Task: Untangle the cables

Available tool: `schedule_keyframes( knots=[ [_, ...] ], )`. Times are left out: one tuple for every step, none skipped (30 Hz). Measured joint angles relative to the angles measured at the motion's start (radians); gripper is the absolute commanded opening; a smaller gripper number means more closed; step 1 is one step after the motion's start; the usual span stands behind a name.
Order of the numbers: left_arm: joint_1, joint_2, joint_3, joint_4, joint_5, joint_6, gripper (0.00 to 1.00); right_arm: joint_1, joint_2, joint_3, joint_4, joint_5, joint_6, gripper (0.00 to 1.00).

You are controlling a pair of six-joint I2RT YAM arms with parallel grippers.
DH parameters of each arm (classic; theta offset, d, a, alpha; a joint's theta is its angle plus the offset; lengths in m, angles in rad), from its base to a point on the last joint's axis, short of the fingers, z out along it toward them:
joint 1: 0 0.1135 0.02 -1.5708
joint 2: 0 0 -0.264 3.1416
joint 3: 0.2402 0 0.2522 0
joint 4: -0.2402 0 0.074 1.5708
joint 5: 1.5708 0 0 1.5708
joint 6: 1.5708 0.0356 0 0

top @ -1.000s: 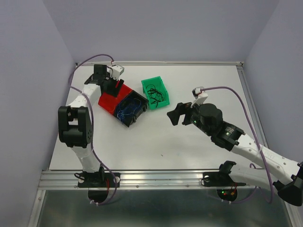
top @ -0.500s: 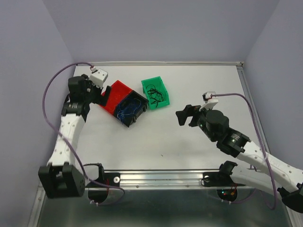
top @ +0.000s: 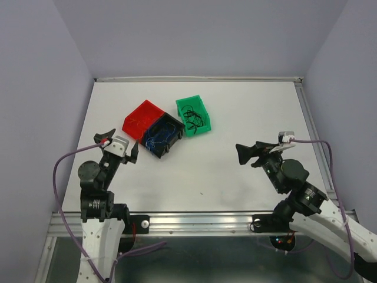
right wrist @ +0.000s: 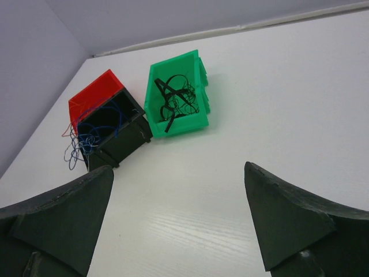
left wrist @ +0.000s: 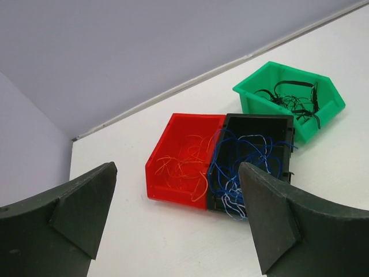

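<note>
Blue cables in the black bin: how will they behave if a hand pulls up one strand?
Probably floppy: the blue cables are thin, loose loops, so a lifted strand would likely sag. Likely to snag: they are clumped and spill over the rim of the black bin, so one strand may drag the rest. The bin looks light and might shift.

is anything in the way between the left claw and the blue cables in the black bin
Nothing visible does: only bare table lies between the open left claw and the blue cables, which spill over the near edge of the black bin.
</note>
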Motion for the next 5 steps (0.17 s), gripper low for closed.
schedule_keyframes(
  knots=[
    [0.000,-0.015,-0.014,0.000,0.001,-0.005,0.99,0.000,-0.011,-0.003,0.004,0.002,-0.002,1.00],
    [0.000,-0.021,-0.021,0.000,0.004,-0.007,0.99,0.000,-0.020,-0.005,0.006,0.002,-0.004,1.00],
    [0.000,-0.027,-0.026,0.001,0.008,-0.010,0.99,0.000,-0.032,-0.006,0.010,0.003,-0.006,1.00],
    [0.000,-0.027,-0.026,0.005,0.011,-0.010,0.99,0.000,-0.037,-0.006,0.014,0.005,-0.008,1.00],
    [0.000,-0.027,-0.026,0.009,0.011,-0.010,0.99,0.000,-0.040,-0.006,0.017,0.005,-0.009,1.00]
  ],
)
